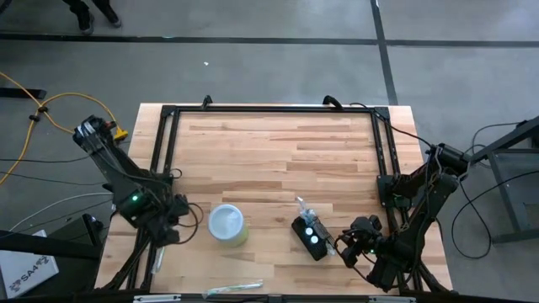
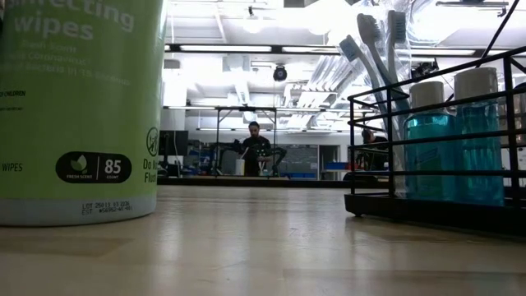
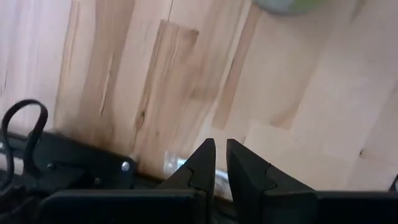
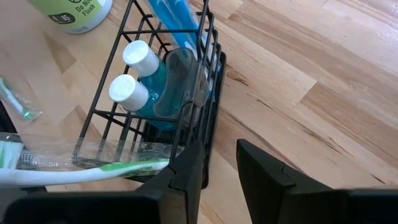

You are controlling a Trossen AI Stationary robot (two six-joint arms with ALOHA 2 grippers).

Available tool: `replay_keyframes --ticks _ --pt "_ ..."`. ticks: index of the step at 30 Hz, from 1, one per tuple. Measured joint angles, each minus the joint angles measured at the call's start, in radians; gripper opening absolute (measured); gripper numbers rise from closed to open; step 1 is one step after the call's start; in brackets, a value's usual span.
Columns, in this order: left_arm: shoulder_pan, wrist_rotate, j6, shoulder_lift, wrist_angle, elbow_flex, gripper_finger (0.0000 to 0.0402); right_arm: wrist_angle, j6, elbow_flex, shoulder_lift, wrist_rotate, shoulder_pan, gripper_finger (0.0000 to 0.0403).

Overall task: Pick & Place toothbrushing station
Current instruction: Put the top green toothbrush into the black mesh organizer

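The toothbrushing station (image 1: 310, 236) is a small black wire rack on the table's near right part. It holds two blue bottles with white caps (image 4: 138, 74), a clear cup and blue toothbrushes (image 2: 374, 49). My right gripper (image 4: 219, 163) is open at the rack's right end, low over the table. One finger (image 4: 186, 168) is in front of the rack's corner, the other (image 4: 261, 168) over bare wood. My left gripper (image 3: 220, 149) is nearly shut on a clear-wrapped item by the table's left edge. My right gripper comes at the rack's end wall (image 4: 208, 134) slanting down from the table's right. Its finger overlaps the rack's corner, and I cannot tell whether it touches the wire. The rack stands flat on the table.
A green wipes canister (image 1: 227, 225) with a pale lid stands left of the rack. A clear-wrapped toothbrush (image 4: 81, 165) stands in the rack's near end, and another wrapped item (image 1: 236, 289) lies at the near edge. A black frame (image 1: 269, 108) borders the table. Bare wood spans the far half.
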Motion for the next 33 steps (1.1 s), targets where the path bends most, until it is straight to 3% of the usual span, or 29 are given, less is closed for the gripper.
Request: replay_keyframes --ticks 4,9,18,25,33 --pt "-0.059 -0.028 -0.094 0.000 0.021 -0.054 0.0035 0.011 0.000 0.000 0.000 0.000 0.000 0.0091" --pt "-0.086 0.041 -0.143 0.000 0.161 -0.159 0.0035 0.029 0.000 0.000 0.000 0.000 0.000 0.0091" --pt "-0.111 0.052 -0.233 0.000 0.253 -0.244 0.0035 0.061 -0.027 0.000 0.000 0.000 0.000 0.0091" --pt "-0.141 0.057 -0.467 0.000 0.266 -0.300 0.0035 0.077 -0.042 0.000 0.000 0.000 0.000 0.0091" --pt "-0.146 0.250 -0.727 0.006 0.287 -0.312 0.0035 0.089 -0.053 0.000 0.000 0.000 0.000 0.0091"
